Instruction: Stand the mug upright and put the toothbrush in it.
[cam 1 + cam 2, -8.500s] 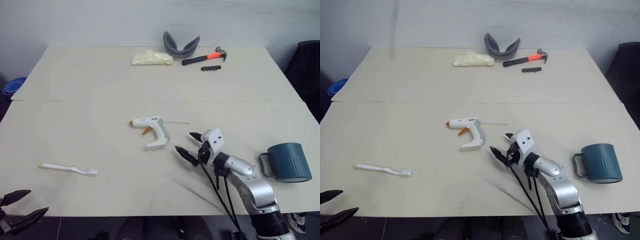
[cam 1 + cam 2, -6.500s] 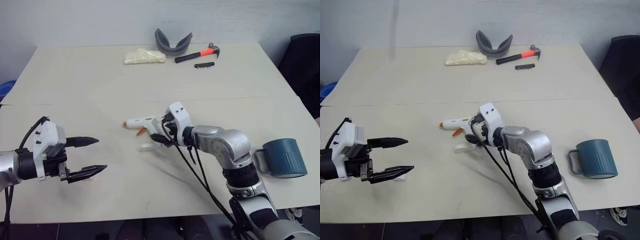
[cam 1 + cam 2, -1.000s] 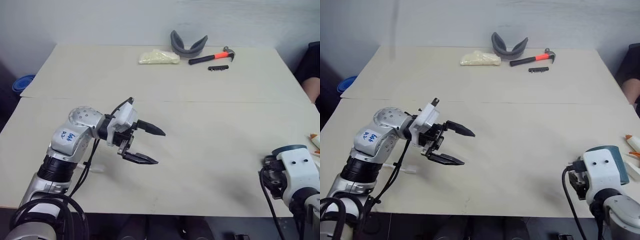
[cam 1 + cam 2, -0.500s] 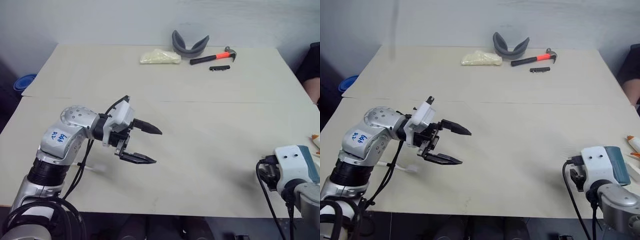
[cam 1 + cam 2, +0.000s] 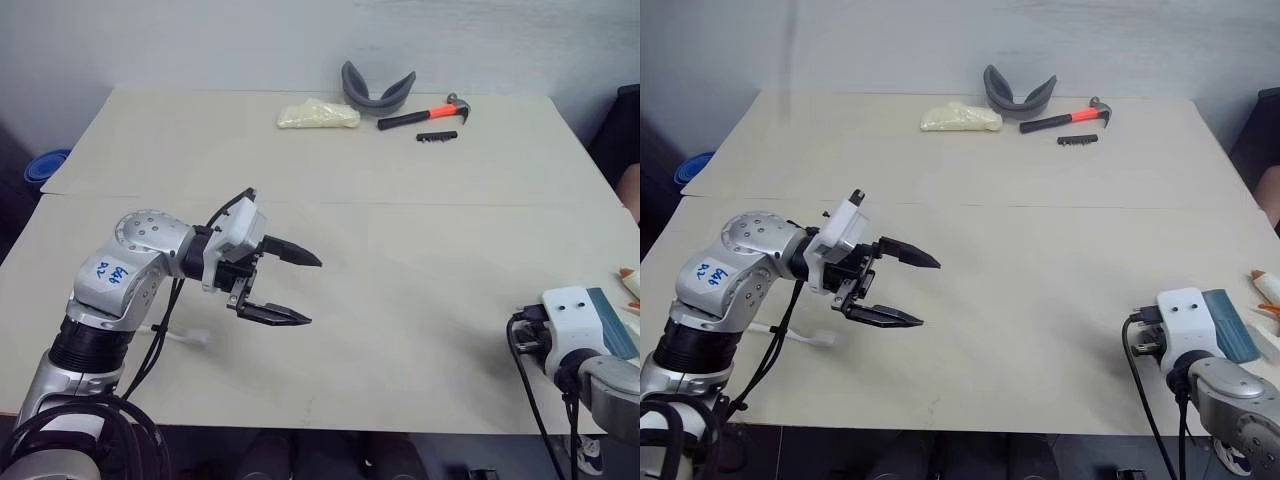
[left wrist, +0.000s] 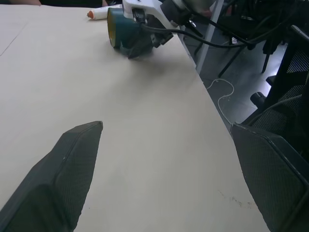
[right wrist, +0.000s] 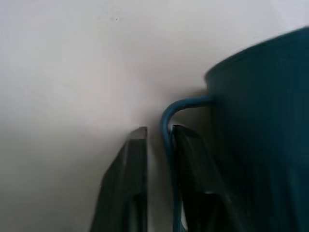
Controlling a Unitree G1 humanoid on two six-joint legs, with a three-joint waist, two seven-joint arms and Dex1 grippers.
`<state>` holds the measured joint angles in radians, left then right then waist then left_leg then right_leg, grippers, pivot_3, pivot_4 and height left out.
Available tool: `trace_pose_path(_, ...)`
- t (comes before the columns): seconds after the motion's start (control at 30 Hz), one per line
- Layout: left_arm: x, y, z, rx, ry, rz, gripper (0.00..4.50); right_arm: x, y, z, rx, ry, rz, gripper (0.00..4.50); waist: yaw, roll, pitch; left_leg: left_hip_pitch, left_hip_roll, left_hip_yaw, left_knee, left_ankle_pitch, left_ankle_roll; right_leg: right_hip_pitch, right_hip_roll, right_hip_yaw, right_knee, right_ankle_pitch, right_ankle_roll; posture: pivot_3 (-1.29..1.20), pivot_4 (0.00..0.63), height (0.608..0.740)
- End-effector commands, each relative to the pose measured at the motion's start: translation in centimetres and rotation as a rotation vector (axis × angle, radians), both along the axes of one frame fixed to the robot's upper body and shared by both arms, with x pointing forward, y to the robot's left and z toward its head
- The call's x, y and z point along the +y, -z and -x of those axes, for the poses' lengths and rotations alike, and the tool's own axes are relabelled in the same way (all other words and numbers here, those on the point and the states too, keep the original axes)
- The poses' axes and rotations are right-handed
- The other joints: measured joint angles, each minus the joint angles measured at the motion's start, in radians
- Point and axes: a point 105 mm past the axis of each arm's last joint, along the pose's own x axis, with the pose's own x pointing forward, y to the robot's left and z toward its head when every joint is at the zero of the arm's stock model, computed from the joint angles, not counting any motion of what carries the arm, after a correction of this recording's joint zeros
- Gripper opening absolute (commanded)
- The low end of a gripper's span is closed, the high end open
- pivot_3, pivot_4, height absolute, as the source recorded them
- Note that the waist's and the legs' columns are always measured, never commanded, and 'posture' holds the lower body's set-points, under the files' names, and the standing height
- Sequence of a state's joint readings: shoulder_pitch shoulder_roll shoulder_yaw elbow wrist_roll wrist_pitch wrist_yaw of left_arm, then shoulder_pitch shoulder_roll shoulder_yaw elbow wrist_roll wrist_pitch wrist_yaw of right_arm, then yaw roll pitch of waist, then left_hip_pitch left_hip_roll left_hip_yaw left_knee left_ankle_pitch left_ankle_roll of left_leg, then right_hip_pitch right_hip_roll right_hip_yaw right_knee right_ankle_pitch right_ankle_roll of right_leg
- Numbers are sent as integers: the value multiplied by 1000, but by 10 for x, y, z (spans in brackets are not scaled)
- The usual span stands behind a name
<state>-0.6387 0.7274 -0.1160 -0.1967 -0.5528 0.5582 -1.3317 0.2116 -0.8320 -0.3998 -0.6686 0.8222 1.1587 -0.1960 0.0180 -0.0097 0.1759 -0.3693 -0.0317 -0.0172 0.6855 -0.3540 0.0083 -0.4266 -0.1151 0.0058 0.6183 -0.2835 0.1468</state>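
Note:
The dark teal mug (image 6: 123,32) lies on its side near the table's right front edge, its yellowish inside showing in the left wrist view. My right gripper (image 7: 157,131) is shut on the mug's loop handle (image 7: 166,126), one finger on each side of it. In the head views the white wrist housing hides most of the mug (image 5: 612,336). My left gripper (image 5: 314,291) hangs open above the table's left middle, holding nothing. The white toothbrush (image 5: 808,335) lies on the table below my left forearm, partly hidden by it.
A white glue gun with an orange tip (image 5: 1264,281) lies just beyond the mug at the right edge. At the far edge are a hammer (image 5: 420,112), a grey curved band (image 5: 378,88), a yellowish bag (image 5: 317,114) and a black strip (image 5: 437,135). A person's arm (image 5: 632,188) shows at the right.
My right gripper has closed on the mug's handle, and that hand has shifted a little away from the right edge. The left gripper has stayed open and almost in place.

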Motion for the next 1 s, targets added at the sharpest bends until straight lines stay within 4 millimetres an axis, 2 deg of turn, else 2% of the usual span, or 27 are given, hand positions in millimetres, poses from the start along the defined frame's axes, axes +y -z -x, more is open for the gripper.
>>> trace_pose_path(0.03,2,-11,1,-55,5,19,4500,4,7,3,29,-18,-28,37,0,-2,-1,0,0,0,0,0,0,0,0,0,0,0,0,0,150,740)
trace_pose_path(0.1,3,-10,0,-56,1,21,4500,3,6,2,26,-20,-24,37,0,-3,-1,0,1,-1,0,0,0,0,1,-1,0,0,0,0,150,740)
trace_pose_path(0.2,6,-9,-1,-54,-16,24,4500,14,-10,-9,-54,-94,-39,37,0,-3,-1,0,0,0,0,0,0,0,0,0,0,0,0,0,150,740)
trace_pose_path(0.3,12,-8,-3,-47,-63,36,4500,50,-40,-27,-220,-274,-138,37,-17,-3,-1,1,1,0,0,0,0,0,1,0,0,0,0,0,150,740)
trace_pose_path(0.37,20,-11,-5,-40,-129,58,4500,83,-61,-40,-336,-421,-249,37,-30,-2,-1,1,1,0,0,0,0,-1,1,0,1,0,0,0,150,740)
trace_pose_path(0.4,23,-13,-6,-37,-151,66,4500,93,-67,-43,-367,-466,-283,37,-32,-1,-1,1,2,0,-1,0,0,-1,1,0,1,0,0,0,150,740)
trace_pose_path(0.5,35,-18,-5,-43,-244,91,4500,139,-82,-63,-456,-661,-367,37,-43,-1,0,0,2,-1,-2,0,-1,-3,1,0,1,-1,-1,0,150,740)
trace_pose_path(0.57,40,-19,-1,-54,-289,89,4500,165,-85,-79,-507,-748,-422,37,-45,-1,0,0,2,-1,-2,0,-1,-3,1,0,1,-1,-1,0,150,740)
trace_pose_path(0.73,46,-19,9,-79,-354,70,4500,211,-89,-108,-637,-897,-521,37,-41,-1,0,-1,1,-2,-2,0,-2,-3,0,-1,0,0,-1,0,150,740)
trace_pose_path(0.83,49,-22,14,-93,-395,59,4500,240,-77,-118,-650,-981,-583,37,-48,-1,0,-1,1,-2,-2,0,-2,-3,0,-1,0,0,-1,0,150,740)
trace_pose_path(0.9,50,-22,17,-97,-409,47,4500,249,-68,-118,-649,-1015,-602,37,-48,-1,0,-1,1,-2,-2,-1,-3,-4,0,-1,1,0,-1,0,150,740)
trace_pose_path(1.0,53,-21,21,-98,-433,30,4500,251,-58,-115,-651,-1040,-618,37,-48,0,0,-1,2,-3,-2,-1,-4,-4,0,-2,2,-1,-2,0,150,740)
